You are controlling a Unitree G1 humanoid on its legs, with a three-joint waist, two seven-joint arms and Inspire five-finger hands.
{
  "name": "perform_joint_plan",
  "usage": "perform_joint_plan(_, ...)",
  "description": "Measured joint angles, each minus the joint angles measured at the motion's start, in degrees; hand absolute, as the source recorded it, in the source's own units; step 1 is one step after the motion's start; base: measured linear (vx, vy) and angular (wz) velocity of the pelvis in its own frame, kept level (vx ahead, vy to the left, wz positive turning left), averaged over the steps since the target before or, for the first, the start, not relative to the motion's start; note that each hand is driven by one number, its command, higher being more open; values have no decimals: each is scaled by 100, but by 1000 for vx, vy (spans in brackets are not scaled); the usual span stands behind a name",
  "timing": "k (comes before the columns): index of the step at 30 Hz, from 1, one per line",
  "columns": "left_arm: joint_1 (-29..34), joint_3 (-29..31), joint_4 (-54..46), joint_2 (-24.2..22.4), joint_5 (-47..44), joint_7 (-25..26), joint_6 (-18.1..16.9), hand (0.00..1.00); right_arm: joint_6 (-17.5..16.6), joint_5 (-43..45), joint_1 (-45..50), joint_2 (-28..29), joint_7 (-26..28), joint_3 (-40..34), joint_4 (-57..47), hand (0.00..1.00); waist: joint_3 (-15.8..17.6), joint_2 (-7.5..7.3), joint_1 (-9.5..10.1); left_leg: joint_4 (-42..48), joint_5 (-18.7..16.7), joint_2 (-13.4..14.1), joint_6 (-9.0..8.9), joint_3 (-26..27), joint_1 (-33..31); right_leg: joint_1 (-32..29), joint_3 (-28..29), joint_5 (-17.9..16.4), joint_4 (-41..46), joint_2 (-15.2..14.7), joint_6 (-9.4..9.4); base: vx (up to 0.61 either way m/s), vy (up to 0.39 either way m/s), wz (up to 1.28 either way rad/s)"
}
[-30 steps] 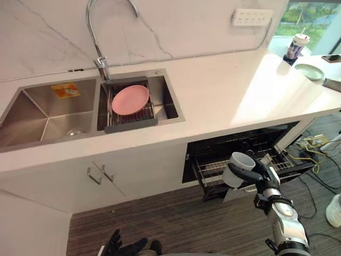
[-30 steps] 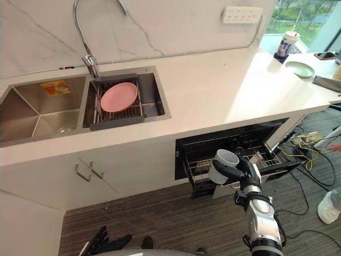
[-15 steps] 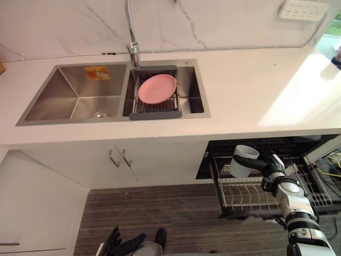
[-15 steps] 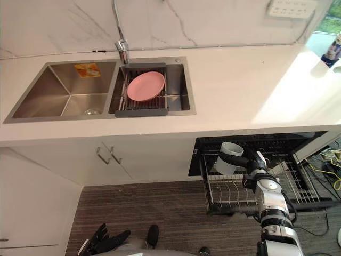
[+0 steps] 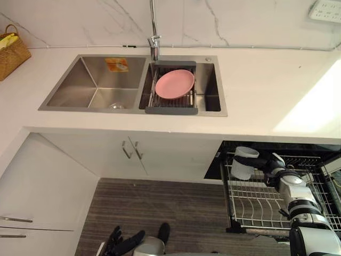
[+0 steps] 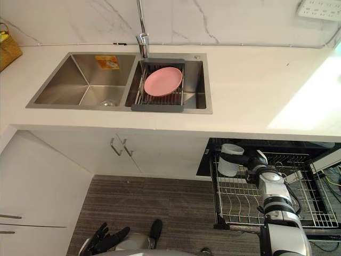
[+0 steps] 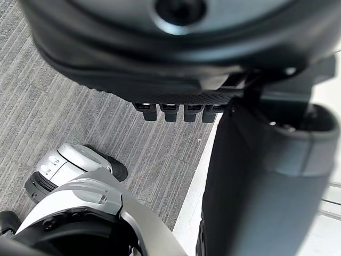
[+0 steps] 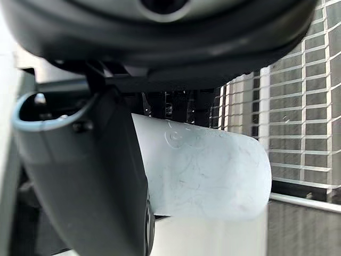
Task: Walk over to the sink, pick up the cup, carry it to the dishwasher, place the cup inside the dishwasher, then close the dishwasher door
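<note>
A white cup (image 5: 243, 162) hangs over the left end of the pulled-out wire rack (image 5: 256, 200) of the open dishwasher (image 6: 277, 146) under the counter. My right hand (image 5: 268, 165) is shut on the cup, fingers curled round its side, and holds it tilted, mouth up. The right wrist view shows the cup (image 8: 205, 173) past my thumb (image 8: 90, 181), with rack wires behind it. My left hand (image 5: 125, 242) hangs low over the floor, fingers relaxed and holding nothing.
A double steel sink (image 5: 90, 88) lies in the white counter (image 5: 266, 90), with a pink plate (image 5: 175, 84) on a drainer in its right basin. A wicker basket (image 5: 10, 48) stands at the far left. White cabinet doors (image 5: 160, 157) are beside the dishwasher.
The camera has swung, so the sink now sits mid-picture. My right hand with the cup has come from in front of the rack to over its left end.
</note>
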Motion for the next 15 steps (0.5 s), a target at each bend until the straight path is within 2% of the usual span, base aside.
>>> perform_joint_plan(9, -103, 1, 77, 26, -13, -45, -2, 100, -1, -396, -42, -134, 10, -18, 428, 0, 144, 30, -32, -3, 32, 4, -10, -22, -1, 6, -15, -12, 23, 2, -21, 0, 0, 0)
perform_joint_plan(15, -257, -40, 48, 75, -127, -93, 19, 100, -4, -515, -158, -137, 30, -19, 703, 0, 433, 44, -25, -3, 96, 20, -20, -35, -184, -183, -26, -16, 87, 5, -32, -7, -1, 1)
